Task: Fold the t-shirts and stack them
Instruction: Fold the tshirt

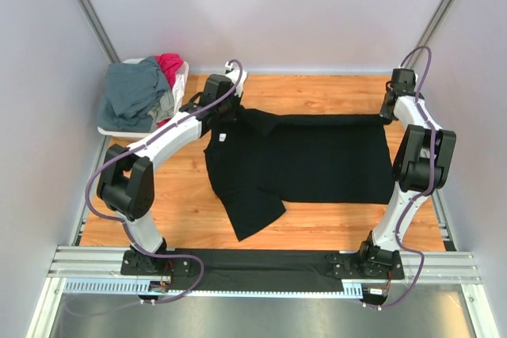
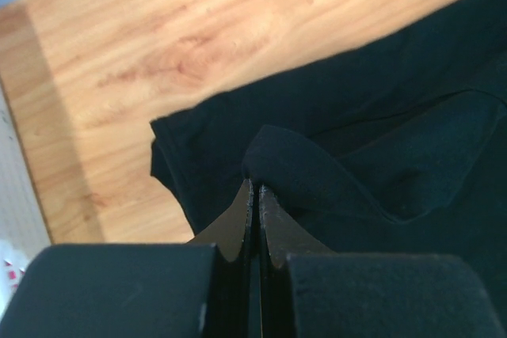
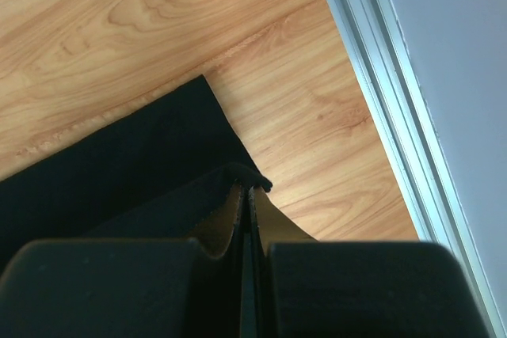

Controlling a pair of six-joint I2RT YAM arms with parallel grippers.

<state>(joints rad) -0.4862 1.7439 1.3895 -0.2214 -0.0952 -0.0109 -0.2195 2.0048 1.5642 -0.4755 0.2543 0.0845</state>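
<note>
- Black t-shirt [image 1: 317, 160]: lies flat mid-table, long axis 9 to 3 o'clock, collar end at 9.
- Left gripper [image 2: 253, 191]: pinches a fold at the far shoulder edge, 11 o'clock.
- Right gripper [image 3: 245, 191]: pinches the far hem corner, 1 o'clock; the fold likely draws toward 6.

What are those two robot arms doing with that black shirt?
They are folding laundry. A black t-shirt lies spread on the wooden table. The left end effector is pinched shut on a fold of cloth at the shirt's far edge, and the right end effector is pinched shut on its far corner. A grey-blue shirt and a magenta-red shirt sit crumpled in the white basket, not yet folded.
</note>
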